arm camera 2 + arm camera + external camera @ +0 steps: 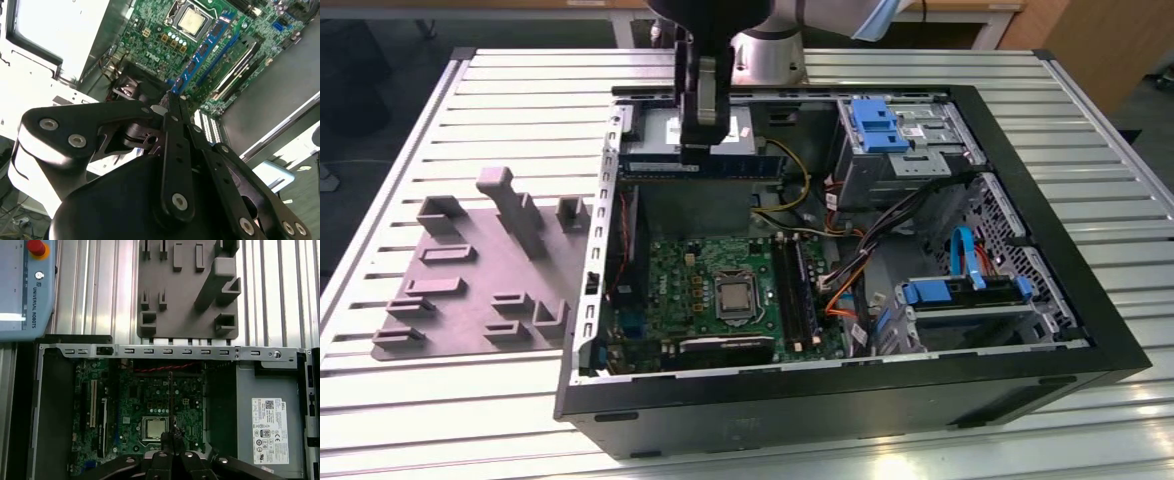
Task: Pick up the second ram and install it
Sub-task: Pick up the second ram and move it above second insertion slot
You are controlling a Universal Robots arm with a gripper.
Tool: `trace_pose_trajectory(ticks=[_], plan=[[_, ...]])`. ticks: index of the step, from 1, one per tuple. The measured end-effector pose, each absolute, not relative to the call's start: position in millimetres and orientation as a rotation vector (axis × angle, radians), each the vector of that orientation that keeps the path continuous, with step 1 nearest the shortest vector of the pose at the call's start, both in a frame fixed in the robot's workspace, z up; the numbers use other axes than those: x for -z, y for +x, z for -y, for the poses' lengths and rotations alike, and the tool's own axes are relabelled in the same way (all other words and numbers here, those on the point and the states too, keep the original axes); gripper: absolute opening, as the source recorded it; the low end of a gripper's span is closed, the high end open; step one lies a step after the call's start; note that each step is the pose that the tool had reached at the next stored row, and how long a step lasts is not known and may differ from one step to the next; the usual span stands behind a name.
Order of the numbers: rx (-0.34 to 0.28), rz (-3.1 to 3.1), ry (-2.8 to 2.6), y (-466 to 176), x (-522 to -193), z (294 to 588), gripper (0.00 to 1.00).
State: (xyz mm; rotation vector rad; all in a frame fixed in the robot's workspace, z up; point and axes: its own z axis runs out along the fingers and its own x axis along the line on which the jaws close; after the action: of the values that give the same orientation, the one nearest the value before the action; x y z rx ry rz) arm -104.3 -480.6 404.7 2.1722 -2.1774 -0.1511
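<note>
Gripper (172,100) jaws pinch the second ram (171,395) edge-on, at the exterior view's upper centre above the computer case (1105,335). Carrying stage, likely; seating needs alignment over a free motherboard (700,290) slot.

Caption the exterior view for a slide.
Gripper holds the second ram above the open computer case.

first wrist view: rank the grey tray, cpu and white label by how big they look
1. grey tray
2. white label
3. cpu
The gaps between all three are plain, so none is a close call.
</note>
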Motion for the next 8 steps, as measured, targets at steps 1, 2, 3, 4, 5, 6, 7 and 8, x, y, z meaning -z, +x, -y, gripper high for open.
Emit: trace_pose_trajectory(ticks=[1,2,3,4,5,6,7,8], plan=[[0.152,2.177,2.172,-102.7,-404.8,480.6,0.11],[0.152,2.177,2.172,-101.1,-404.7,480.6,0.11],[0.153,2.177,2.171,-99.6,-404.7,480.6,0.11],[0.153,2.176,2.171,-98.3,-404.7,480.6,0.11],[0.153,2.176,2.171,-97.2,-404.7,480.6,0.11],[0.154,2.176,2.171,-96.3,-404.7,480.7,0.11],[0.154,2.176,2.171,-96.0,-404.7,480.7,0.11],[0.154,2.176,2.171,-96.0,-404.7,480.6,0.11]])
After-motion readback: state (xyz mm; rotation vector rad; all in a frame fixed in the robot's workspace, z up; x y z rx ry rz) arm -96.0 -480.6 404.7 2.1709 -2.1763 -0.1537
